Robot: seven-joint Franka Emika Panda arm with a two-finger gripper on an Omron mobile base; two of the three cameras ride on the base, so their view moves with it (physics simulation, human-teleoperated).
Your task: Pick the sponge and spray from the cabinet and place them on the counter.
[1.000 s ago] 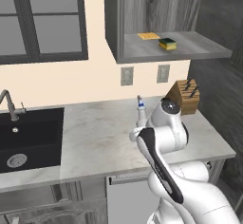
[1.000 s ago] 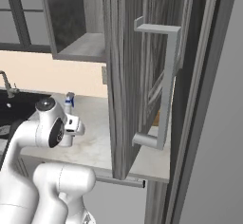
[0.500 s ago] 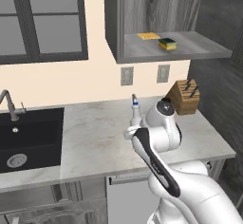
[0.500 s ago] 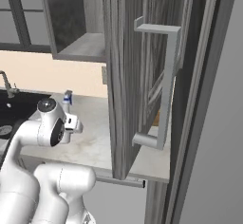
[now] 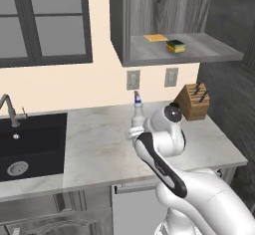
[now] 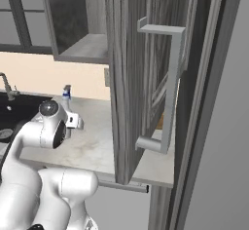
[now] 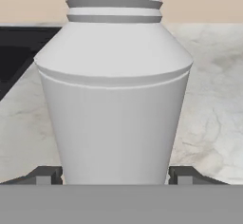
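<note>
The spray (image 7: 114, 90), a pale grey-white bottle with a ribbed neck, stands upright between my two dark finger tips (image 7: 45, 175), and my gripper (image 7: 114, 176) is shut on its lower body. In the left base view the spray (image 5: 137, 110) shows its blue-accented nozzle just behind my wrist, over the counter (image 5: 94, 144). The spray (image 6: 66, 96) also pokes up behind my arm in the right base view. The sponge (image 5: 176, 45), yellow with a dark green top, lies on the shelf of the open cabinet (image 5: 204, 52), well above and to the right of my gripper.
A thin yellow cloth (image 5: 156, 38) lies beside the sponge. A knife block (image 5: 191, 102) stands at the counter's back right. The black sink (image 5: 27, 147) and faucet (image 5: 7, 108) are to the left. The open cabinet door (image 6: 138, 78) with its handle (image 6: 168, 85) hangs close on my right.
My arm has carried the spray a little to the left and slightly upward over the counter. The sponge and cloth have stayed on the shelf.
</note>
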